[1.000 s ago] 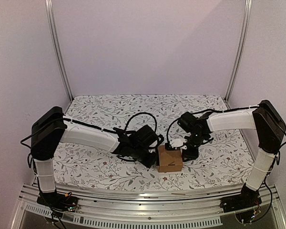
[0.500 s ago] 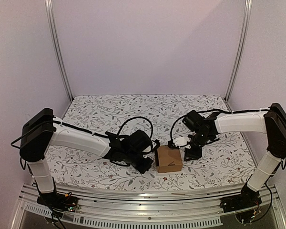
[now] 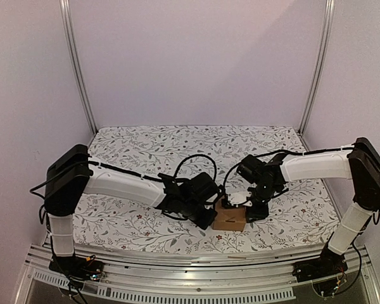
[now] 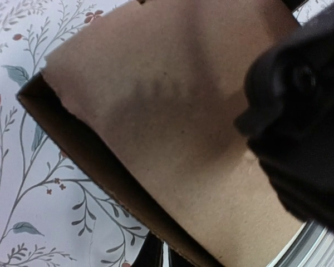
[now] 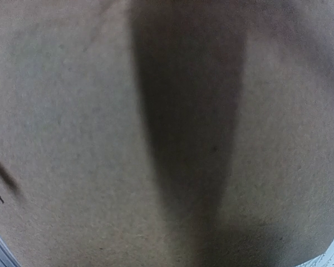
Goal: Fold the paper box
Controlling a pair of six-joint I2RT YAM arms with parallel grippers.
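The paper box (image 3: 232, 219), a small brown carton, stands on the flowered cloth between the two arms. My left gripper (image 3: 210, 216) presses against its left side. In the left wrist view the box (image 4: 172, 128) fills most of the frame, with one dark open edge at lower left. Below it, my left gripper (image 4: 166, 257) shows two dark fingers nearly touching. My right gripper (image 3: 249, 206) is down beside the box, at its right side. The right wrist view shows only blurred cardboard (image 5: 72, 139) and a shadow, and its fingers are hidden. A black part of the right arm (image 4: 300, 128) looms behind the box.
The flowered cloth (image 3: 133, 221) covers the table. An aluminium rail (image 3: 190, 266) runs along the near edge. Two metal posts (image 3: 79, 69) stand at the back corners in front of plain walls. Black cables (image 3: 190, 158) loop above both wrists.
The left arm has pushed right against the box, which has shifted slightly right. The right gripper is still at the box's right side.
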